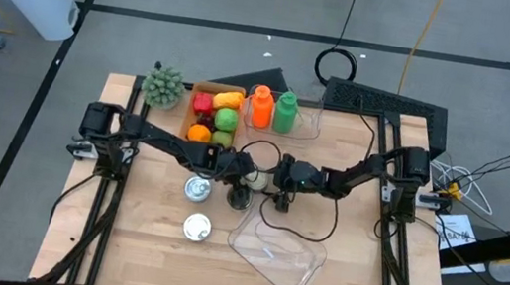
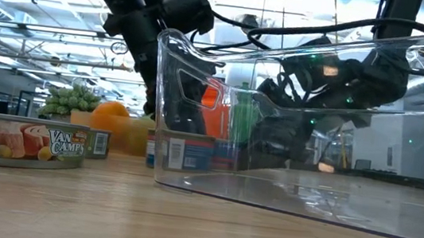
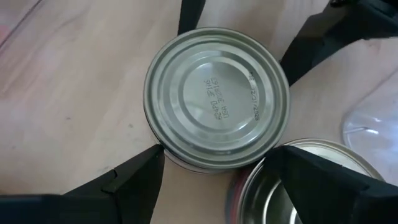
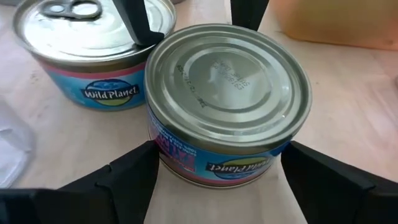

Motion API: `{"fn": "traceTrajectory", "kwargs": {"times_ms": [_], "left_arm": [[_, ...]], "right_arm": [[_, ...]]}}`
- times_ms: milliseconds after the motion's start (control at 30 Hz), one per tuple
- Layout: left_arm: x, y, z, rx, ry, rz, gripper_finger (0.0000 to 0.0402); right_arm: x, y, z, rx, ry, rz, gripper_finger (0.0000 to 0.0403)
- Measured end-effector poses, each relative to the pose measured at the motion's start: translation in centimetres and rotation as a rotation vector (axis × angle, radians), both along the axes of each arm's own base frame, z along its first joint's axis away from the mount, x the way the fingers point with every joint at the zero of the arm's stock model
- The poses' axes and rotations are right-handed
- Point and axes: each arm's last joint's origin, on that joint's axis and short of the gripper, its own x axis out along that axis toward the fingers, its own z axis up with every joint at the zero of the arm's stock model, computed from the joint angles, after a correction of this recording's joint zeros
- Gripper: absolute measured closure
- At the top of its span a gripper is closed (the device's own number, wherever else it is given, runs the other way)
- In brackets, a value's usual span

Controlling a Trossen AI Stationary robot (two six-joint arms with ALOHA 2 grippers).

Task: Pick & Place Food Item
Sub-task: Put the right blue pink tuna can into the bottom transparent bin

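Note:
A flat round can (image 4: 227, 106) with a blue and pink label stands on its base on the wooden table, near the middle (image 1: 252, 177). My left gripper (image 3: 216, 155) comes at it from the table's left and my right gripper (image 4: 217, 149) from the right. Both are open, narrower than the can is wide, and their fingertips sit at opposite sides of its wall. A second can of the same kind (image 4: 93, 50), pull tab up, stands right beside it on the left arm's side. It shows under my left gripper's finger (image 3: 298, 180). My left gripper meets the can's curved side wall (image 3: 163, 154) with both fingertips, on the side toward the table's left. No gap shows there. The fingers slant down from the left, and the can stands upright on the table. My right gripper meets the labelled side wall (image 4: 158, 152) with both fingertips, on the side toward the table's right. No gap shows there either. The fingers come nearly level from the right.
A clear plastic container (image 1: 280, 251) lies near the front, right of middle. Two more cans (image 1: 196, 188) (image 1: 197, 226) stand to the near left. At the back stand a box of fruit (image 1: 214, 117), an orange bottle (image 1: 260, 106), a green bottle (image 1: 285, 112) and a green plant-like ball (image 1: 163, 85).

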Motion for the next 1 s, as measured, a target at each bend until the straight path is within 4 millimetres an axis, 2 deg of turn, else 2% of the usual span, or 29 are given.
{"fn": "traceTrajectory", "kwargs": {"times_ms": [633,767,933,1000], "left_arm": [[0.0,0.5,0.0,-0.001,0.005,0.002,0.0091],[0.0,0.5,0.0,0.000,0.005,0.004,0.0091],[0.5,0.6,0.3,-0.003,-0.046,-0.001,0.0092],[0.8,0.6,0.3,0.014,-0.074,-0.008,0.0092]], "right_arm": [[-0.1,0.4,0.7,-0.046,0.004,0.026,0.0089],[-0.2,0.4,2.1,-0.051,-0.019,0.029,0.0089],[0.0,0.5,5.2,-0.067,-0.137,0.050,0.0090],[0.0,0.7,5.5,-0.059,-0.148,0.069,0.0090]]}}
